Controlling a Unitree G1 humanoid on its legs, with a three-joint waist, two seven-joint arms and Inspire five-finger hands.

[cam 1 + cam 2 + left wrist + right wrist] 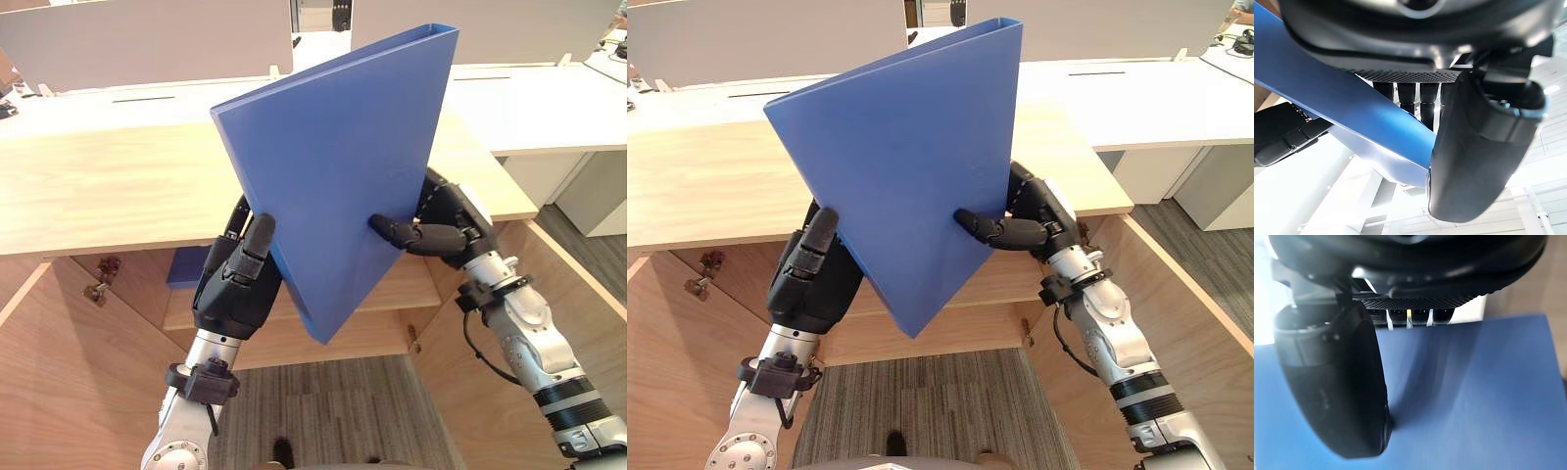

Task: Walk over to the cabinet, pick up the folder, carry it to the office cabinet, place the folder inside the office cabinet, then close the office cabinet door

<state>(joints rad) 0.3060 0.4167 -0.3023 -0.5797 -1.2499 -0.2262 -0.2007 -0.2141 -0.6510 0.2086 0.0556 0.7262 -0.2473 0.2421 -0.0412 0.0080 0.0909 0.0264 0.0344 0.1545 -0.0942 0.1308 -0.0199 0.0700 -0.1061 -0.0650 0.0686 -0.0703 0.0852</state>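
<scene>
A blue folder (333,166) stands tilted on one corner in the air, held between both hands over the wooden office cabinet (98,186). My left hand (235,284) grips its lower left edge, thumb on the front face and fingers behind. My right hand (446,230) holds the right edge, thumb pressed flat on the front cover. In the left wrist view the folder (1327,93) runs between the thumb (1479,147) and the fingers. In the right wrist view the thumb (1337,391) lies on the blue cover (1474,396).
The cabinet stands open below the folder, its doors swung out at left (59,392) and right (578,284). A shelf (411,284) inside carries another blue item (186,266). White desks (549,108) stand behind. Grey carpet (323,411) lies between the doors.
</scene>
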